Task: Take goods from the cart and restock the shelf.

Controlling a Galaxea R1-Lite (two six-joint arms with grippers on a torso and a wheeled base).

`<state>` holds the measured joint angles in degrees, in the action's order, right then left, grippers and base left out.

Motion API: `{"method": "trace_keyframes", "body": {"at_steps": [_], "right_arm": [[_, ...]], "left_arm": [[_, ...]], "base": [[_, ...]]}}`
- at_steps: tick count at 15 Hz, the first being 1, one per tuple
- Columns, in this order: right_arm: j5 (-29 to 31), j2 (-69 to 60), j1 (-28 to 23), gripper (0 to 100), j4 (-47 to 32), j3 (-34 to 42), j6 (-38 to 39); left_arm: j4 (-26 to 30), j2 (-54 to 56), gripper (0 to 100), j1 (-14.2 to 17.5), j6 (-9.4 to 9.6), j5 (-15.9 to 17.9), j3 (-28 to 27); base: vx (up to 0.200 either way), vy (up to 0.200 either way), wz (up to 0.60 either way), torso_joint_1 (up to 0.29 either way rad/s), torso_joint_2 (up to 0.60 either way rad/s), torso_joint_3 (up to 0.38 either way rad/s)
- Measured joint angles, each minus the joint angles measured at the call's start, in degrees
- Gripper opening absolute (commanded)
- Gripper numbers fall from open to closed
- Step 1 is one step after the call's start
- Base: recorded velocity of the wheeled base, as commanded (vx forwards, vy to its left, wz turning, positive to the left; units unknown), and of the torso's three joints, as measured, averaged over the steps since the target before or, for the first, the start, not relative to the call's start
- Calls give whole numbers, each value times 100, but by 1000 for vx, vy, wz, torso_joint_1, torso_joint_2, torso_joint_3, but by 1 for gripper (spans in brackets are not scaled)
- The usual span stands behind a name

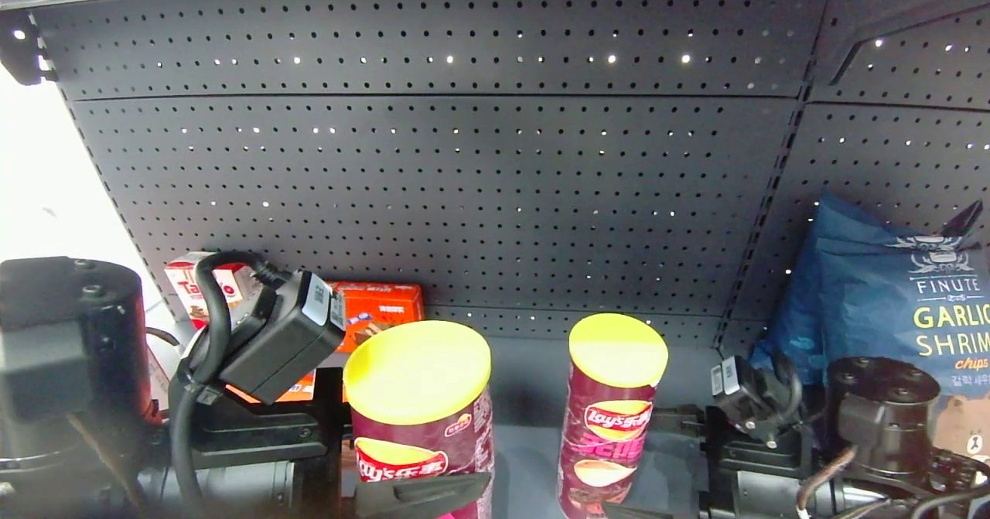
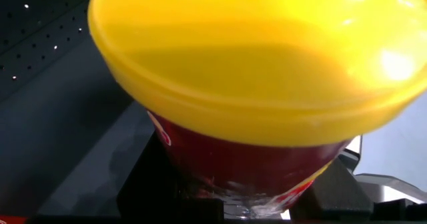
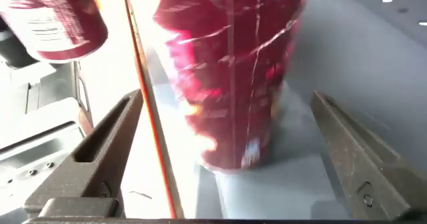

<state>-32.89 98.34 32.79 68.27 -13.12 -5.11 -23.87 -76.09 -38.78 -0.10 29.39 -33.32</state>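
The shelf (image 1: 526, 380) has a dark pegboard back (image 1: 433, 194). At its right end leans a big blue chips bag (image 1: 889, 310). Two yellow-lidded chip cans come next in size. The held can (image 1: 418, 395) is raised at the shelf's front, clamped in the left hand (image 2: 260, 199). The standing can (image 1: 616, 403) rests upright on the shelf, between the spread fingers of the right hand (image 3: 227, 157), which do not touch it. Behind, at the left, lie an orange box (image 1: 383, 310) and a red-and-white box (image 1: 189, 279). The standing can looks close to the front lip, so a finger brushing it on the way out could tip it off. Setting the held can down too near could also knock it over.
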Motion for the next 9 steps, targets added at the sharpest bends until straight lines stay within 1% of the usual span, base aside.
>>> {"method": "trace_keyframes", "body": {"at_steps": [1,3,4,7,8,9], "right_arm": [[54,-322,-33,100,-241,100,0],[145,-1193,-134,100,-1230,207,-1],[246,-1703,-190,100,-1894,207,-1],[834,-3451,-317,100,-4279,-61,2],[1067,-4030,-345,100,-5010,-188,27],[1317,-4586,-369,100,-5560,-282,51]], "left_arm": [[-2,5,0,0,0,5,9],[-13,13,0,-6,5,5,88],[-7,27,0,-6,10,-2,143],[0,134,0,24,-4,-50,212],[-10,157,0,124,5,-50,121],[-2,171,0,254,26,-46,11]], "base": [[0,0,0,0,0,0],[0,0,0,0,0,0],[0,0,0,0,0,0],[0,0,0,0,0,0],[0,0,0,0,0,0],[0,0,0,0,0,0]]}}
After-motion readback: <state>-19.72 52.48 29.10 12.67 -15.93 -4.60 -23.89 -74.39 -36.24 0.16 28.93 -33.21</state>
